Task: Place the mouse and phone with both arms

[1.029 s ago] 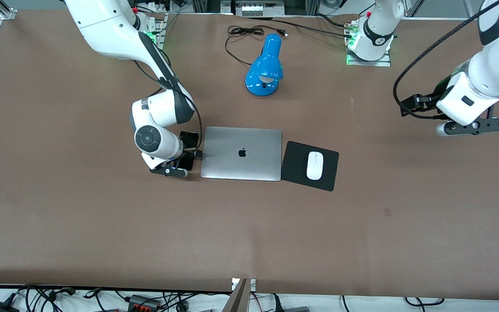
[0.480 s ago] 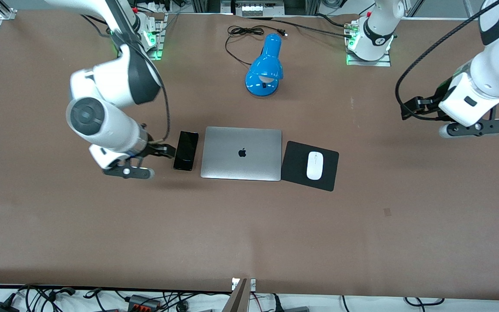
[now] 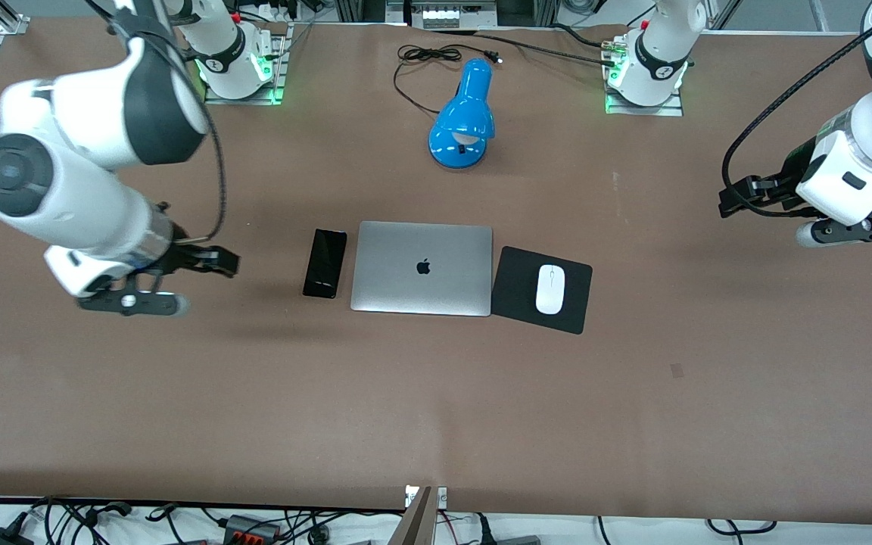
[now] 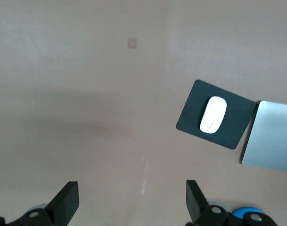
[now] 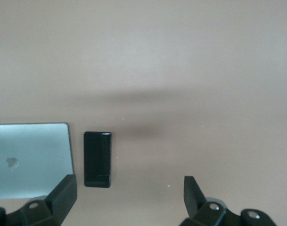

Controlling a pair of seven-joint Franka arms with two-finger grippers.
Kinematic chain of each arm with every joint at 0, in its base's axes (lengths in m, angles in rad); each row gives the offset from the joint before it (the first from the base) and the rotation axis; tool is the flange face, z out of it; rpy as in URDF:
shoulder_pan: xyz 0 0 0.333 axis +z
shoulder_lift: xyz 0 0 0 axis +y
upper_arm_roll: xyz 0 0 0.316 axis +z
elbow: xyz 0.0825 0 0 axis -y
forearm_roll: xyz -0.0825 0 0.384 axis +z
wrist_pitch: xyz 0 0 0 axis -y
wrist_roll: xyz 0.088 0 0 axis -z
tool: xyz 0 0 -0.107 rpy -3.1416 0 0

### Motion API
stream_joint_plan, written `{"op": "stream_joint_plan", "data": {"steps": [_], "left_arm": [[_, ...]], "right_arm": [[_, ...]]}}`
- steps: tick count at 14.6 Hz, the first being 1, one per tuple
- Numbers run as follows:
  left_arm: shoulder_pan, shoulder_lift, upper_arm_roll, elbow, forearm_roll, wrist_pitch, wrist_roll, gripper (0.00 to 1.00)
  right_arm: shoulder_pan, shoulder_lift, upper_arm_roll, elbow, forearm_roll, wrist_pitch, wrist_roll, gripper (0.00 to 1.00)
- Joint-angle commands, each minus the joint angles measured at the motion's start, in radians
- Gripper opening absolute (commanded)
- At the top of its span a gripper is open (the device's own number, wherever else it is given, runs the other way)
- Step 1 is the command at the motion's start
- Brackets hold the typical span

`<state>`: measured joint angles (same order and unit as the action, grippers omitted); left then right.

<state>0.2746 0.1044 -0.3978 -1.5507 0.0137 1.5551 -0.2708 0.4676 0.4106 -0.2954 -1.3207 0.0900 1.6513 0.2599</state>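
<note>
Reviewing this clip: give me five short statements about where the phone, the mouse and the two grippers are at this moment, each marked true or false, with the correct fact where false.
1. The mouse lies on the black mouse pad. True.
2. The phone lies on top of the laptop. False: it lies flat on the table beside the laptop, toward the right arm's end.
3. The right gripper holds the phone. False: its fingers are open and empty, over bare table apart from the phone.
4. The left gripper is open and holds nothing. True.
5. The blue lamp stands nearer to the front camera than the laptop. False: it is farther, toward the robots' bases.
</note>
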Motion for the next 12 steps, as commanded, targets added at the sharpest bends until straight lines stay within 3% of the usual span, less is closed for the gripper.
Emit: {"op": "stream_joint_plan", "data": {"steps": [1,5,6,9,12], "left_arm": [[0.009,-0.031,-0.003,-0.022,-0.004,0.011,0.018,1.0],[0.009,-0.031,-0.004,-0.022,-0.004,0.008,0.018,1.0],[0.011,-0.031,-0.004,-0.022,-0.004,0.01,0.018,1.0],[0.011,-0.031,-0.003,-0.022,-0.004,0.008,0.018,1.0],[0.011,-0.031,-0.003,-0.022,-0.004,0.005,0.018,1.0]], "right_arm": [[-0.01,-0.01,-0.027,0.032,-0.003,-0.033,-0.036,1.0],[-0.11,-0.062,-0.001,0.035,-0.003,-0.027,-0.129,1.0],[-0.153,-0.067,0.033,0.04,-0.003,-0.03,-0.151,1.0],[-0.333,-0.104,0.217,0.06,-0.035,-0.024,-0.153,1.0],[-0.42,-0.114,0.28,0.058,-0.096,-0.021,-0.191,1.0]]}}
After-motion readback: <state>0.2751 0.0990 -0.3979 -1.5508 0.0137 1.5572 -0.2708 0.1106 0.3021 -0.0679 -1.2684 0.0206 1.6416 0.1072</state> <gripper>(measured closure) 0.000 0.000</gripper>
